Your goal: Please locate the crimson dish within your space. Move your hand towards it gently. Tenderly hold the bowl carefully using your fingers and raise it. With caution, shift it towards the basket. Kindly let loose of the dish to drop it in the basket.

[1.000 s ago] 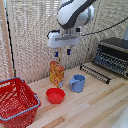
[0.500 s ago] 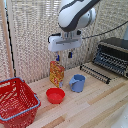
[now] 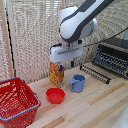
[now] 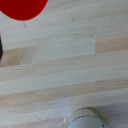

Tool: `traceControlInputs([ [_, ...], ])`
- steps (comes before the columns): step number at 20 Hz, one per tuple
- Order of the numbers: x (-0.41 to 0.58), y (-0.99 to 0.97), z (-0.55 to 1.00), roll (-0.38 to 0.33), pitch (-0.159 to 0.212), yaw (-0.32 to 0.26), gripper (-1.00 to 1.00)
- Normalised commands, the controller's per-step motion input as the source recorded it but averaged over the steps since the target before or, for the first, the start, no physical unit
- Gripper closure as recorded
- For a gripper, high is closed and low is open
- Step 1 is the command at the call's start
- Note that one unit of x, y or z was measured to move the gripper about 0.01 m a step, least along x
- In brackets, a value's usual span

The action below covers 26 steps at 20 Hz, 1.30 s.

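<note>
We note the crimson dish (image 3: 55, 95) sitting upright on the pale wooden counter (image 3: 95, 107), mouth facing up. It is round, so we find no long axis and no pointing direction to record. It sits near the middle of the exterior view, just beside the blue cup (image 3: 77, 83), which stands toward the exterior view's right of it with its handle turned toward the dish. Behind both stands an orange carton (image 3: 56, 74), upright against the woven screen (image 3: 32, 35).

The basket (image 3: 17, 101) rests on the counter at the exterior view's left, open side up, its blue-grey rim running around the red lattice walls. It stands apart from the dish, with bare counter between them.

The hand (image 3: 65, 64) hangs above the counter, in front of the carton, higher than the dish and touching nothing. The fingers (image 3: 72, 63) point down. They are set wide apart; they grip nothing.

In the wrist view we see the dish (image 4: 22, 7) as a red arc at the frame's edge, wood planks (image 4: 65, 65) across most of the frame, and a pale rounded shape (image 4: 86, 119) at the opposite edge that we cannot identify.

A black wire rack (image 3: 95, 73) and a dark appliance (image 3: 112, 56) sit at the exterior view's right.
</note>
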Motion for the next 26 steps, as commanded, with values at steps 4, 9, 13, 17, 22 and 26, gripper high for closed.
traceControlInputs([
  [4, -0.046, 0.25, -0.52, -0.029, 0.033, -0.008, -1.00],
  [9, -0.003, 0.27, -0.55, -0.036, 0.051, -0.038, -1.00],
  [13, 0.000, 0.21, -0.54, -0.034, 0.014, -0.084, -1.00],
  [17, 0.000, 0.13, -0.45, -0.025, 0.014, -0.070, -1.00],
  [22, 0.000, 0.14, -0.35, -0.027, 0.000, -0.062, 1.00],
  [26, 0.000, 0.14, -0.31, -0.023, 0.000, -0.055, 1.00],
])
